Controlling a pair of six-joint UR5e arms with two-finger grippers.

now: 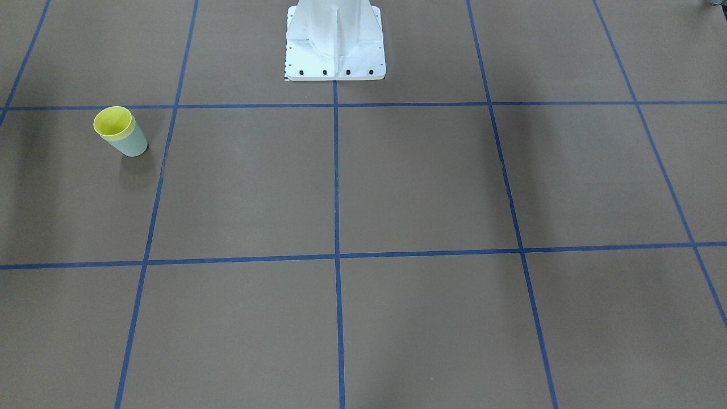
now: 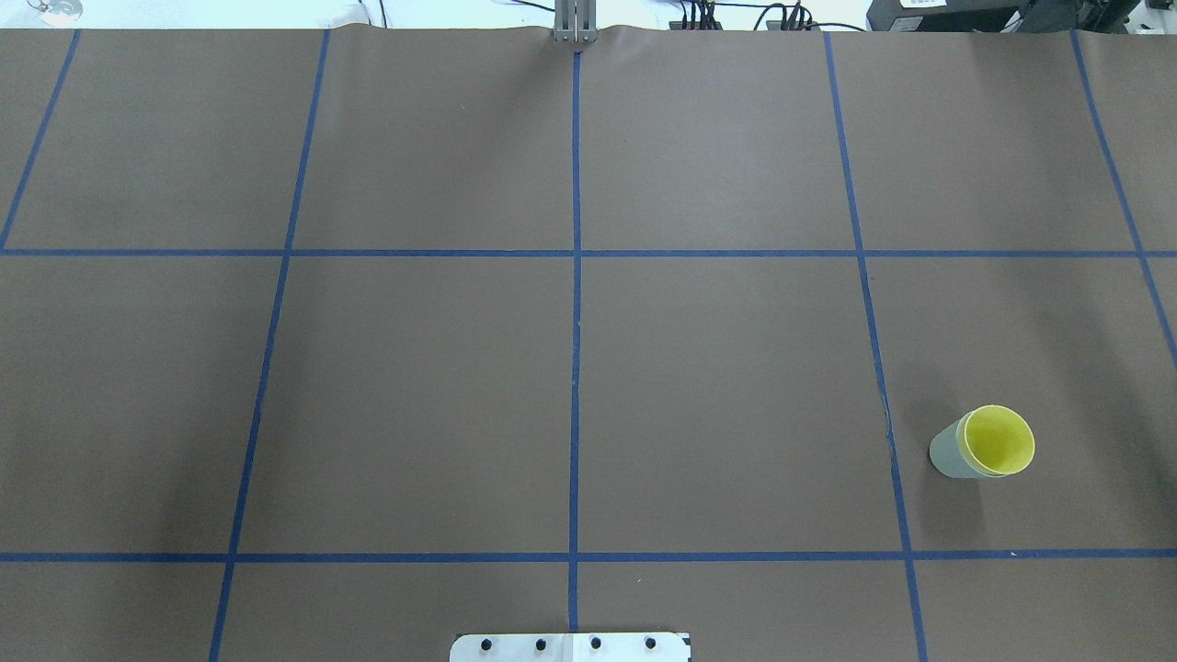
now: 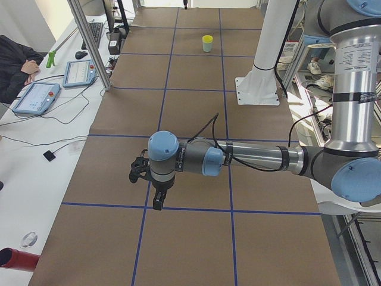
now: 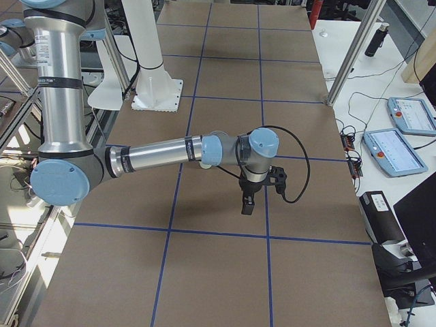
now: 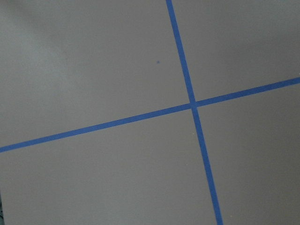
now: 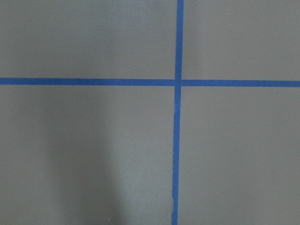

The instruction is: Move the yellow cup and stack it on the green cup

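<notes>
The yellow cup sits nested inside the green cup, and the pair stands upright on the brown table. In the overhead view the yellow cup and the green cup are at the right, near the robot's side. From the left end the stack shows small at the far end. My left gripper hangs over the table, pointing down, far from the cups. My right gripper also points down over a tape crossing. Both hold nothing that I can see. I cannot tell whether either is open or shut.
The robot's white base plate stands at the table's middle edge. Blue tape lines divide the brown surface into squares. Teach pendants and cables lie on the white bench beside the table.
</notes>
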